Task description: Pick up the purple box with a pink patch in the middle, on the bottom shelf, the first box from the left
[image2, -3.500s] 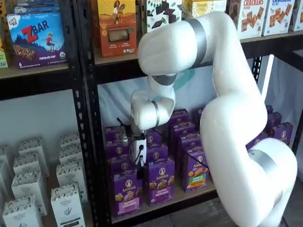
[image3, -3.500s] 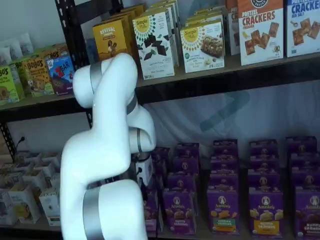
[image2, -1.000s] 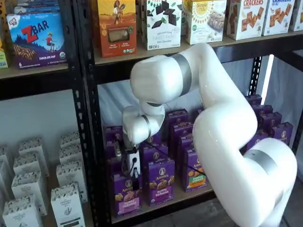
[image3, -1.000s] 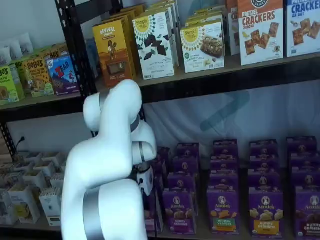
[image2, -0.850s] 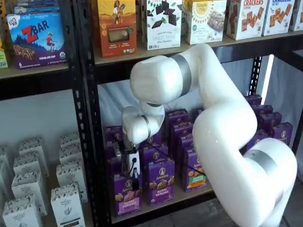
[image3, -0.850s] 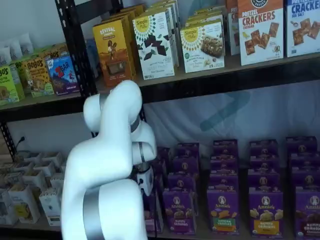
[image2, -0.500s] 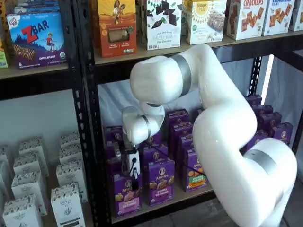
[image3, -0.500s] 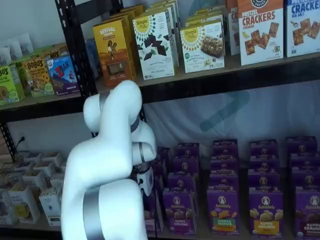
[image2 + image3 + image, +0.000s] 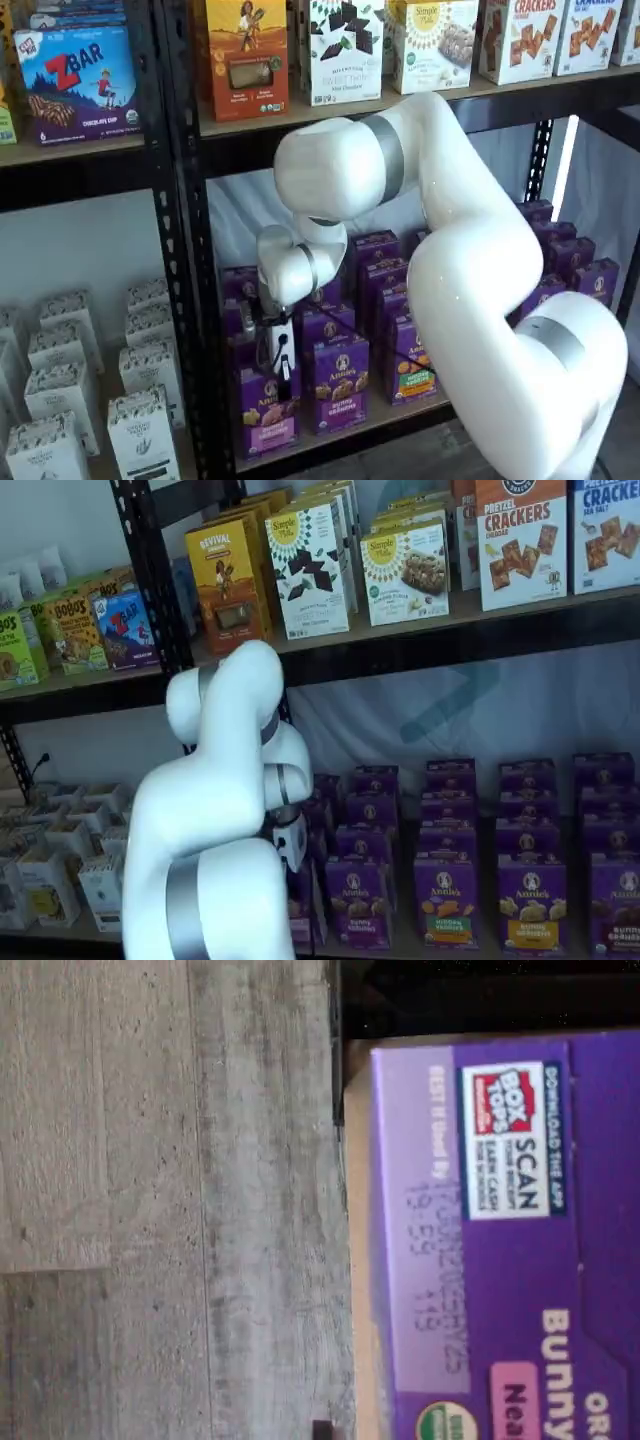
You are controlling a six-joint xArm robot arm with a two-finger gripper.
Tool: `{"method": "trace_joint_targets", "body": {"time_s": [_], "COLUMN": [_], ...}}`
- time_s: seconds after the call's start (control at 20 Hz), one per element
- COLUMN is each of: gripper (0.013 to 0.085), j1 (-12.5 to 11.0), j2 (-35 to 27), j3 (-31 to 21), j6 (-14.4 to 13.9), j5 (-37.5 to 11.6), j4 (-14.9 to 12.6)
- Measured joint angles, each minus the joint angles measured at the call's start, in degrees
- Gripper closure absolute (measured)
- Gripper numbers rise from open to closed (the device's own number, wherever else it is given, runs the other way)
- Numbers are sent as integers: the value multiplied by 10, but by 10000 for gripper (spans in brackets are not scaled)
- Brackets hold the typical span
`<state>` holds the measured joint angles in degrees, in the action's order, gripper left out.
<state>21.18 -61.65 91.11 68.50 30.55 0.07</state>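
A tall black metal rack fills both shelf views, stocked with boxed groceries. A large white robot arm stands in front of it, bending from the lower right of the frame up and back down toward the lower centre, so that its wrist hangs straight over the front row of goods.

The upper shelf board carries orange, white and blue boxes facing forward, as in a shop display. The bottom shelf, a tan wooden board, holds rows of purple snack boxes set upright, one behind another, fronts outward.

The purple box stands at the left end of the front row, close to the rack's upright post. A pink band crosses its front, with a round white logo above. In the wrist view the purple box shows from above, with a "Box Tops" square, a printed date and a pink patch, the grey plank floor beyond it.

The gripper, white-bodied with black fingers, comes down at this box, placed for a grasp from above. The fingers are seen side-on, so I cannot tell how wide they stand, nor whether they have hold of the box.
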Motion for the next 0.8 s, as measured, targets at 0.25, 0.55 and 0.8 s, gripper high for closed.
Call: {"method": "trace_joint_targets", "body": {"time_s": [0.25,0.55,0.8], "gripper": [410,410,410], "j1": [0,1,4], "j2": [3,7,8], "j3": [-5,-9,-13], "j6": [0,-4,-9], "j5": [-2,0,-6], "j4": [0,-3,-6]}}
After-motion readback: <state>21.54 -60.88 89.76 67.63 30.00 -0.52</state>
